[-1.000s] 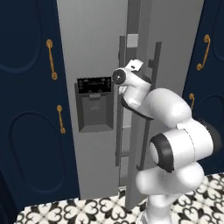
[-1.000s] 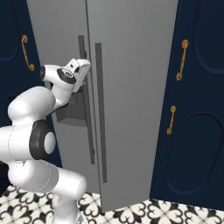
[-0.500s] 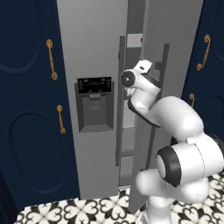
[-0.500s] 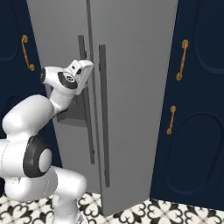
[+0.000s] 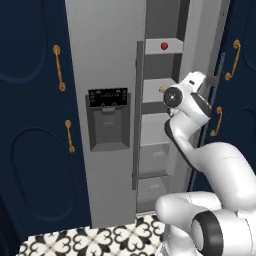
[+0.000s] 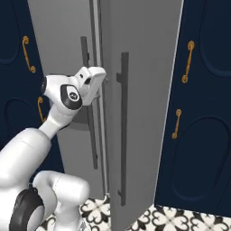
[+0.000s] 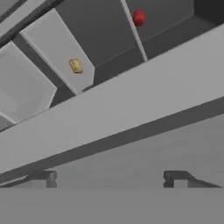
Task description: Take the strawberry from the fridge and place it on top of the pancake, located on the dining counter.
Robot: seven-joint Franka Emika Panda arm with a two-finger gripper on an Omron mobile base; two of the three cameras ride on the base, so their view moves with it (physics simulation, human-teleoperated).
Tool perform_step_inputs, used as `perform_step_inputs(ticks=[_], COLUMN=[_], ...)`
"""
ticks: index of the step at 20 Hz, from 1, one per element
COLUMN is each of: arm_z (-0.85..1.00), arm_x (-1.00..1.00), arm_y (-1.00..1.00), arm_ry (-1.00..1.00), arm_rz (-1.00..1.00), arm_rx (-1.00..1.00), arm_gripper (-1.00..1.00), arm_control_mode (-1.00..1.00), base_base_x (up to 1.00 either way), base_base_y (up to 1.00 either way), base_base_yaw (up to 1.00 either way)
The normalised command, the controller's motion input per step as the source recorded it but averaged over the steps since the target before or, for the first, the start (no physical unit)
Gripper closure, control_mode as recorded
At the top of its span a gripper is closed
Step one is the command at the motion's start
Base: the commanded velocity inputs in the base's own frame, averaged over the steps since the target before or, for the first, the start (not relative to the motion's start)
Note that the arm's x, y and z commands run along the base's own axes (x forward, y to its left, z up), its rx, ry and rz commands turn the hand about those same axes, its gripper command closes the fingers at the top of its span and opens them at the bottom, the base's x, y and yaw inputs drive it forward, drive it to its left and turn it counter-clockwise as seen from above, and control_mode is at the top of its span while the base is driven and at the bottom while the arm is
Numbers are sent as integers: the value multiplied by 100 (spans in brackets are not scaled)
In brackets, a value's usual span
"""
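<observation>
We see tall navy cabinets (image 5: 35,125) on both sides, their doors set with oval recessed panels and curved gold handles (image 5: 59,67). More navy cabinet doors (image 6: 203,113) with gold handles (image 6: 187,62) stand at the right. Below, we see a floor (image 5: 90,240) of white tiles with a black floral pattern.

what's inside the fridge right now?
Inside the tall light-grey fridge, a small red strawberry sits on an upper shelf, with a small yellowish item on the shelf below. Lower drawers are shut; the robot arm hides part of the interior.
</observation>
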Motion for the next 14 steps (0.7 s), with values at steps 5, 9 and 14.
perform_step_inputs(ticks=[5,9,14], arm_z=[4,0,4], arm_x=[-86,-74,-36], arm_y=[-89,-97,-89], arm_ry=[0,0,-2], arm_rz=[-27,-25,-17], arm_rx=[2,3,0], arm_gripper=[-100,-100,-100], arm_control_mode=[-100,-100,-100], base_base_x=[0,0,0], base_base_y=[0,0,0], base_base_yaw=[0,0,0])
